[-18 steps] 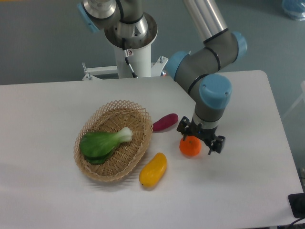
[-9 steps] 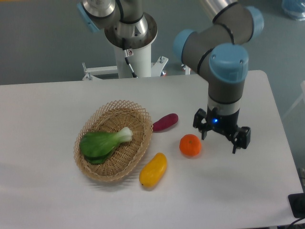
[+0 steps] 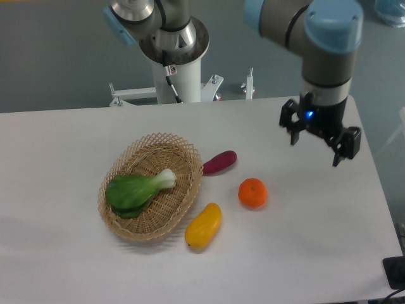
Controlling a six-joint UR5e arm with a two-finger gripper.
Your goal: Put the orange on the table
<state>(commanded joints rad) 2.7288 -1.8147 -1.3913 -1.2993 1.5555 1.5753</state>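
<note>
The orange (image 3: 252, 192), small, round and bright orange, rests on the white table (image 3: 304, 247) to the right of the wicker basket. My gripper (image 3: 316, 147) is open and empty. It hangs above the table up and to the right of the orange, well apart from it.
A wicker basket (image 3: 152, 187) holds a green bok choy (image 3: 137, 190). An oblong yellow fruit (image 3: 204, 225) lies in front of the basket. A purple sweet potato (image 3: 219, 162) lies at the basket's right rim. The robot's base (image 3: 174, 60) stands at the back.
My gripper rose and moved up and to the right, away from the orange. The orange stays on the table.
</note>
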